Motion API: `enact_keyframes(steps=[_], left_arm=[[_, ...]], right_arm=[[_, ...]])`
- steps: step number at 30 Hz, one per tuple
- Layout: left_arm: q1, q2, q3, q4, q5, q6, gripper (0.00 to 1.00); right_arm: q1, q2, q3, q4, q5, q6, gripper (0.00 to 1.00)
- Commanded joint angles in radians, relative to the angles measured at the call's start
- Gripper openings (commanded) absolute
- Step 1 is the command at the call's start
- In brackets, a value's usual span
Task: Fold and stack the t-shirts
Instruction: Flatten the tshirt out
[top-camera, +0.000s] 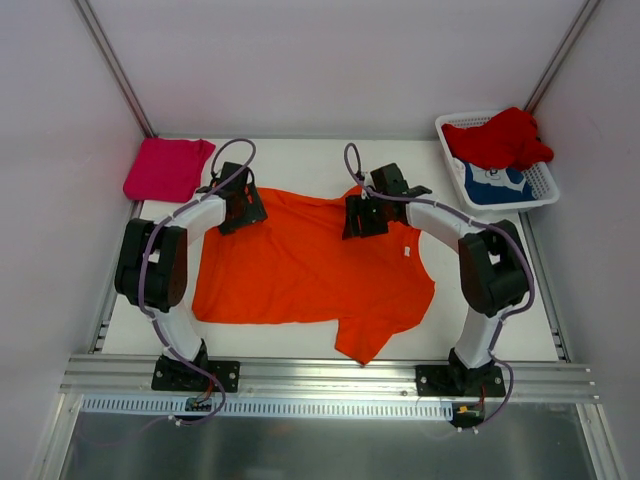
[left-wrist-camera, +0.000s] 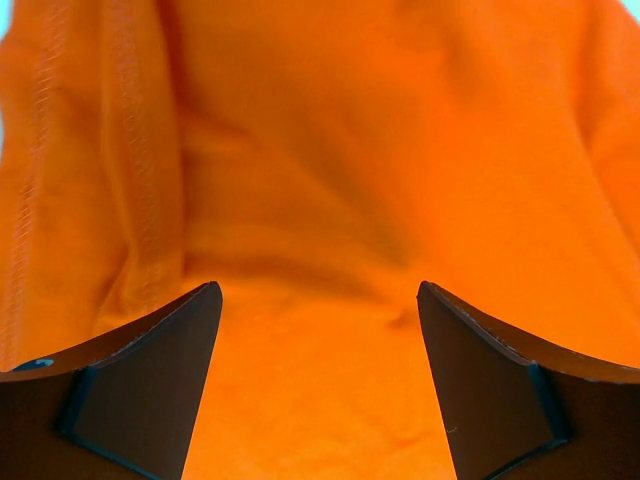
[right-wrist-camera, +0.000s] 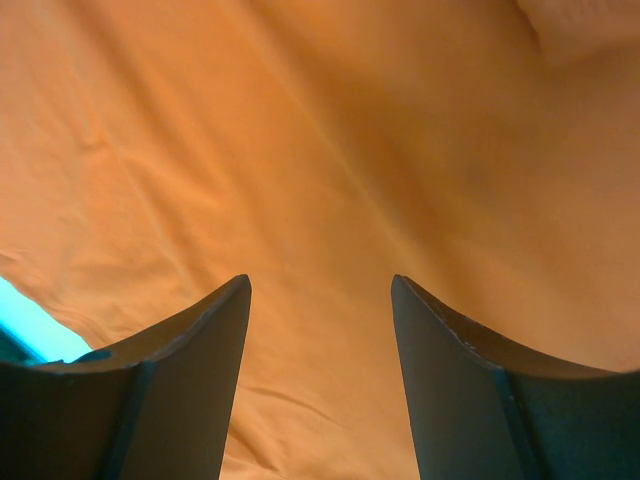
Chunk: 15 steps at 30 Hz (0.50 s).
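Observation:
The bright orange t-shirt lies spread on the table's middle. My left gripper hangs open over its far left corner; the cloth fills the left wrist view between the spread fingers. My right gripper hangs open over the shirt's far right part, near the collar; the cloth fills the right wrist view too. The magenta-pink t-shirt lies folded at the far left corner. The red t-shirt and the blue t-shirt with a white print lie in the basket.
The white lattice basket stands at the far right corner. White walls close the table on three sides. A metal rail runs along the near edge by the arm bases.

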Motion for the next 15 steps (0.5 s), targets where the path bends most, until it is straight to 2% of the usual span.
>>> enact_keyframes(steps=[1, 5, 6, 7, 8, 9, 11, 14, 15], left_arm=[[0.006, 0.026, 0.029, 0.039, 0.110, 0.029, 0.80], [0.008, 0.034, 0.009, 0.073, 0.143, 0.024, 0.80], [0.009, 0.028, 0.006, 0.076, 0.148, 0.026, 0.80], [0.008, 0.023, 0.002, 0.076, 0.136, 0.030, 0.80], [0.009, 0.019, -0.001, 0.076, 0.125, 0.033, 0.80], [0.009, 0.007, -0.004, 0.076, 0.116, 0.036, 0.80], [0.012, -0.006, -0.005, 0.075, 0.090, 0.053, 0.80], [0.012, -0.021, 0.005, 0.062, 0.068, 0.081, 0.81], [0.012, -0.023, 0.010, 0.052, 0.065, 0.087, 0.81]], right_arm=[[-0.026, 0.073, 0.032, -0.018, -0.145, 0.017, 0.62], [-0.046, 0.087, -0.025, 0.105, -0.273, 0.098, 0.63], [-0.054, 0.087, -0.036, 0.133, -0.344, 0.116, 0.63], [-0.058, 0.087, -0.044, 0.145, -0.347, 0.145, 0.63], [-0.055, 0.079, -0.032, 0.071, -0.296, 0.129, 0.63], [-0.049, 0.065, -0.018, 0.026, -0.141, 0.099, 0.63], [-0.035, 0.012, 0.001, -0.055, 0.016, 0.037, 0.63], [-0.015, -0.038, 0.031, -0.120, 0.249, -0.043, 0.64], [-0.008, -0.038, 0.048, -0.140, 0.387, -0.066, 0.63]])
